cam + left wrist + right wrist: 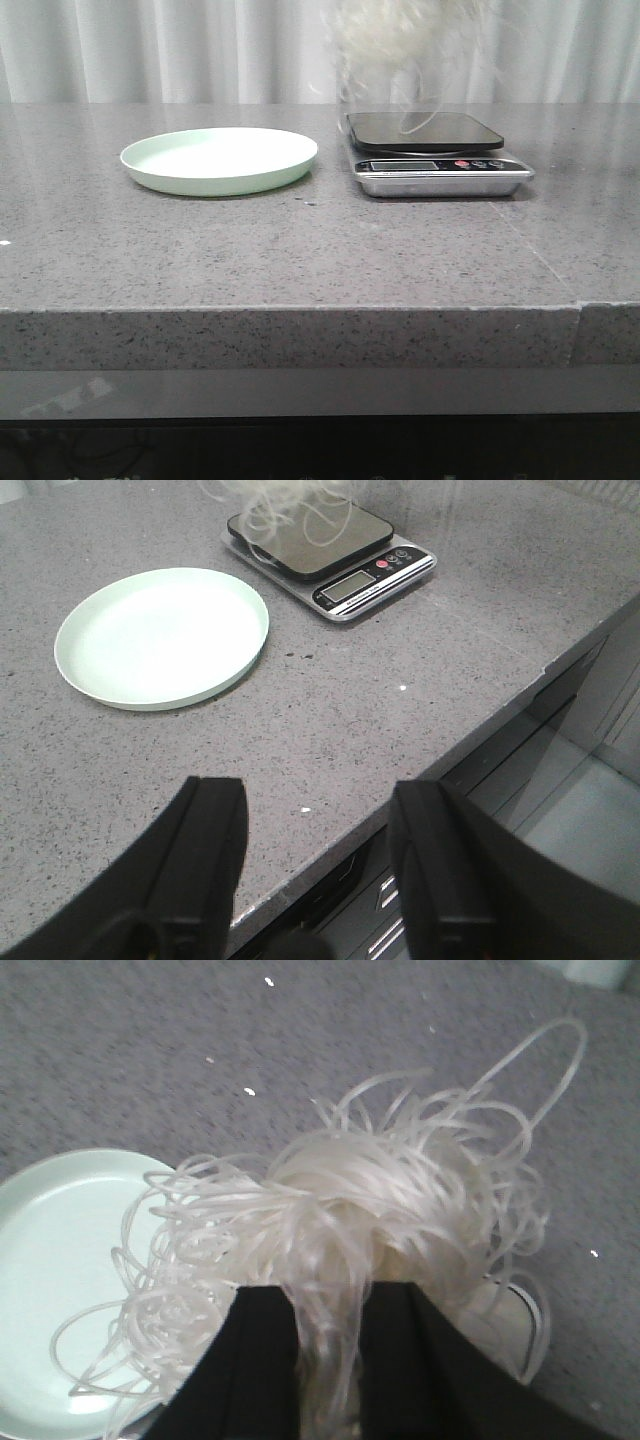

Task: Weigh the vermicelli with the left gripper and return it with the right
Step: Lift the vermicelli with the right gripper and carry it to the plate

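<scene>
The return leg looks to be in hand: the vermicelli (pixel 370 1220) hangs clamped between the jaws of the right gripper (pixel 335 1360), a bundle of strands pinched there while the rest of the nest fans out in loose loops around it. In the front view the nest (pixel 405 40) shows as a blurred whitish mass in the air above the scale (pixel 440 160), with one strand trailing down to or just over the dark weighing platform; whether it actually touches cannot be told. The scale sits on the right of the grey tabletop (pixel 300 260), and the pale green plate (pixel 218 160) lies empty to its left, near it but apart. The left gripper (pixel 310 870) hovers over the near edge of the tabletop, well back from both things, its jaws apart and holding nothing, so its share of the job appears done. The right wrist view has the plate (pixel 60 1260) partly beneath the dangling loops, which suggests the nest is on its way toward it. The next move calls for carrying the nest leftward until it is centred over the plate, lowering it until the strands settle inside the rim, then parting the jaws. Stray loops could catch on the scale or drape over the plate's edge, so a clear lift and a centred release matter.
</scene>
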{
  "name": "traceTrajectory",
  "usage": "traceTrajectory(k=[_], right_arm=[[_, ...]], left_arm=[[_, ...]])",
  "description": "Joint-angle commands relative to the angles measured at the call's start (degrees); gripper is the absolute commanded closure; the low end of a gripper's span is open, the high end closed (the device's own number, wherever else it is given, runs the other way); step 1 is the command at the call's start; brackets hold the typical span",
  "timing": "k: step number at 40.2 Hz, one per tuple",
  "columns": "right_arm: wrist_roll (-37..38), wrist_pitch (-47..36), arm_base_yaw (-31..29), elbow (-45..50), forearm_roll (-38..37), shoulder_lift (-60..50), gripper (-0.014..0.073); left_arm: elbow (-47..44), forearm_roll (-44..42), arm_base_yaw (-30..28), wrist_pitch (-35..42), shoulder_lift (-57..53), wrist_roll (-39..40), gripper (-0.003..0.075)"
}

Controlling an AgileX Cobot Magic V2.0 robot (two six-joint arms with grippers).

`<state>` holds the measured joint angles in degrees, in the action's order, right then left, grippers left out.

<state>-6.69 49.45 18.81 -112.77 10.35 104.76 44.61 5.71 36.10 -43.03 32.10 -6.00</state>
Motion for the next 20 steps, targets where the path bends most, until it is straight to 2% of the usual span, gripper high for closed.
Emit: traceTrajectory(k=[1,13,20], right_arm=[[-0.48,-5.3,2.26,-4.31,2.92,-3.91,0.0436],[-0.48,-19.21,11.79,-5.67,3.5,-2.88,0.0436],[-1.83,-23.54,14.87,-5.73,3.45,0.71,0.0436]], left_arm=[[1.31,0.87,-0.15,4.4,0.09,0.17,0.03],[1.31,0.87,-0.15,4.53,0.09,0.17,0.03],[1.31,0.87,-0.15,4.53,0.09,0.17,0.03]])
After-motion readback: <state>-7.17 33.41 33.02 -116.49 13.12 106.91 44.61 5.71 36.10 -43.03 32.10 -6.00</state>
